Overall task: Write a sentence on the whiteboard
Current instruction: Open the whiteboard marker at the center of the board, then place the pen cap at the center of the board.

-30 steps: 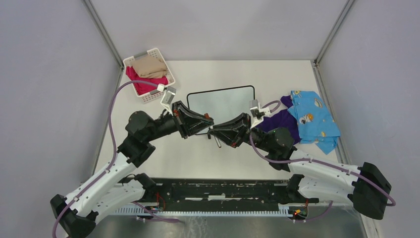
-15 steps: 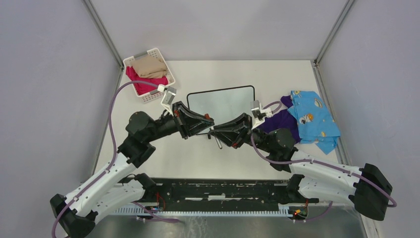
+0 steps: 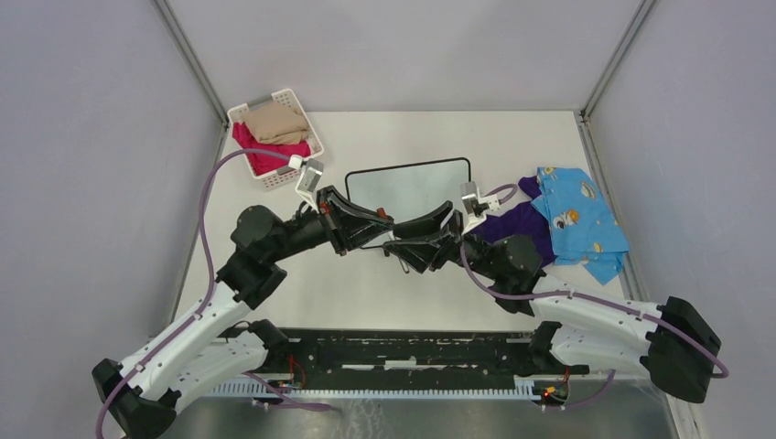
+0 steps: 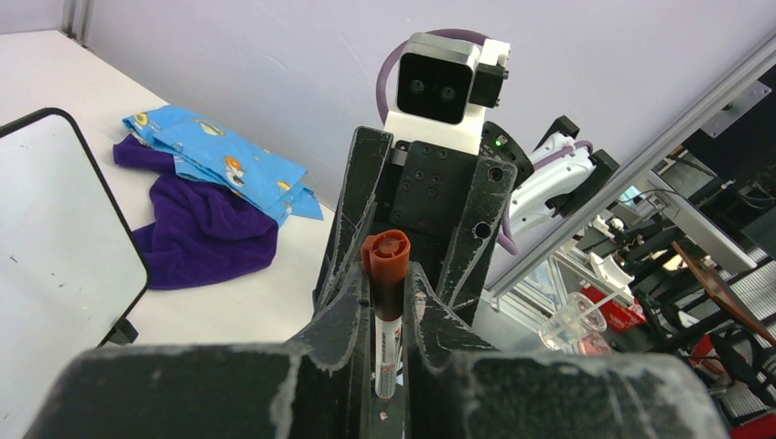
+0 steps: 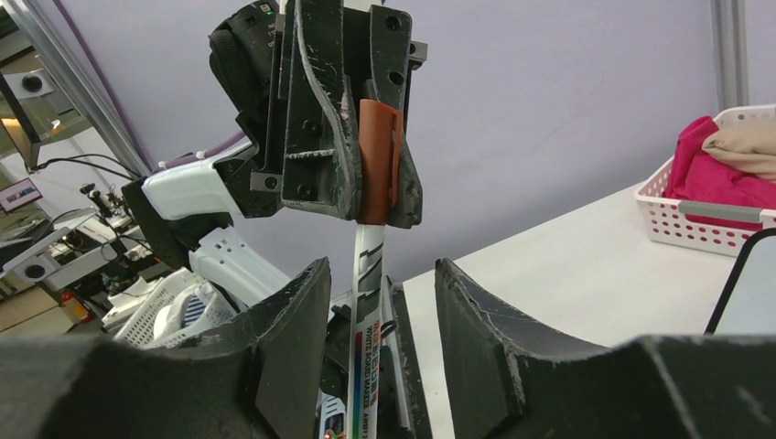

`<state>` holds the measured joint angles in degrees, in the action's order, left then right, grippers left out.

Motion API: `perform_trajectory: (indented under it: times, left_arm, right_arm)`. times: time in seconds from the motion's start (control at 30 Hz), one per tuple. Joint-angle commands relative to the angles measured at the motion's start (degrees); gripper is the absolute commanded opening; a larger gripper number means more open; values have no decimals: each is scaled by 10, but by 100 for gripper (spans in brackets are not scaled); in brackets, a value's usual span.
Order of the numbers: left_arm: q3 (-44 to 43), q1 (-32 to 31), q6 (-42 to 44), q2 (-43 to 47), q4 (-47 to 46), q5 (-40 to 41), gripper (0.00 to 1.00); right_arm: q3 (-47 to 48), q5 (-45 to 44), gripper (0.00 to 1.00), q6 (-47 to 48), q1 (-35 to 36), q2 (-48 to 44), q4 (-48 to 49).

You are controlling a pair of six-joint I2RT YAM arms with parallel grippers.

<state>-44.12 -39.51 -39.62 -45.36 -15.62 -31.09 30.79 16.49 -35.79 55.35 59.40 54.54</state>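
The whiteboard (image 3: 409,187) lies flat at the table's middle, its surface blank; its corner also shows in the left wrist view (image 4: 55,229). My left gripper (image 3: 388,236) is shut on the red-brown cap (image 4: 385,256) of a whiteboard marker (image 5: 366,366), held above the table in front of the board. My right gripper (image 3: 397,245) faces it tip to tip. Its jaws are open, one on each side of the marker's white barrel (image 4: 387,352), with a gap on each side. In the right wrist view the left gripper (image 5: 352,137) clamps the cap (image 5: 377,160) above my open fingers (image 5: 293,311).
A white slatted basket (image 3: 291,169) with tan and pink cloths stands at the back left. A blue patterned cloth (image 3: 576,219) and a purple cloth (image 3: 512,224) lie right of the board. Both arms meet over the table's middle front.
The right gripper's jaws have spread apart around the marker's barrel. The left gripper keeps its hold on the cap and has barely moved.
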Motion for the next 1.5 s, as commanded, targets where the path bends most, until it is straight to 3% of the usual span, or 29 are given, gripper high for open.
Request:
perform_trajectory:
  times: [0.0, 0.13, 0.3, 0.57, 0.77, 1.07, 1.17, 1.27, 1.4, 1.47]
  left_arm:
    - [-5, 1, -12, 4, -30, -6, 2]
    - [-6, 1, -12, 5, -30, -8, 2]
    - [-19, 1, -8, 10, -25, 16, 2]
    - [-86, 1, -5, 10, -3, 92, 2]
    - [-71, 1, -47, 25, -64, 108, 2]
    - [-71, 1, -38, 32, -47, 126, 2]
    - [-78, 1, 2, 44, 27, 166, 2]
    - [-103, 1, 67, 62, 200, 269, 2]
    - [-132, 1, 118, 58, 414, 487, 2]
    - [-145, 2, 98, 31, 529, 612, 2]
  right_arm:
    - [29, 5, 50, -23, -1, 10, 56]
    - [29, 12, 32, -25, -1, 14, 62]
    - [18, 18, 0, -8, -1, 9, 46]
    - [-31, 2, 0, 18, -1, -21, 9]
    - [-63, 4, 0, 15, 2, -39, 15]
    - [-82, -9, 0, 16, 2, -56, 15]
    - [-77, -33, 0, 54, 3, -82, -50]
    - [-71, -105, 0, 115, 3, -133, -190]
    - [-79, -235, 0, 181, 2, -207, -364]
    - [-94, -281, 0, 191, 3, -241, -421]
